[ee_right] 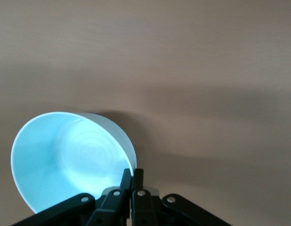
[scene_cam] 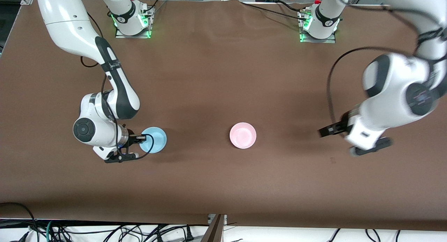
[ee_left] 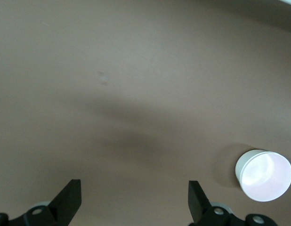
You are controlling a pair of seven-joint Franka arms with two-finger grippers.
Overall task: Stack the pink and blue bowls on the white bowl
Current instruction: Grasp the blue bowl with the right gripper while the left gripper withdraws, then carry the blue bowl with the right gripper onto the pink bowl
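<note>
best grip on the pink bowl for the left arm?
Pinch the rim. The pink bowl sits upright in the white bowl, mouth up, with thin walls, so one finger goes inside and one outside. Come down from above onto the rim on the left arm's end, probably the shortest reach. The left pincer is open over bare table; the right pincer is shut on the blue bowl.

Left tool (scene_cam: 356, 140) motion-blurred; blue bowl (scene_cam: 153, 140) partly hidden under right tool (scene_cam: 134, 146).

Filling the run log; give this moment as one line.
right gripper: shut on blue bowl rim | left gripper: open, over bare table | pink bowl: stacked on white bowl
</note>
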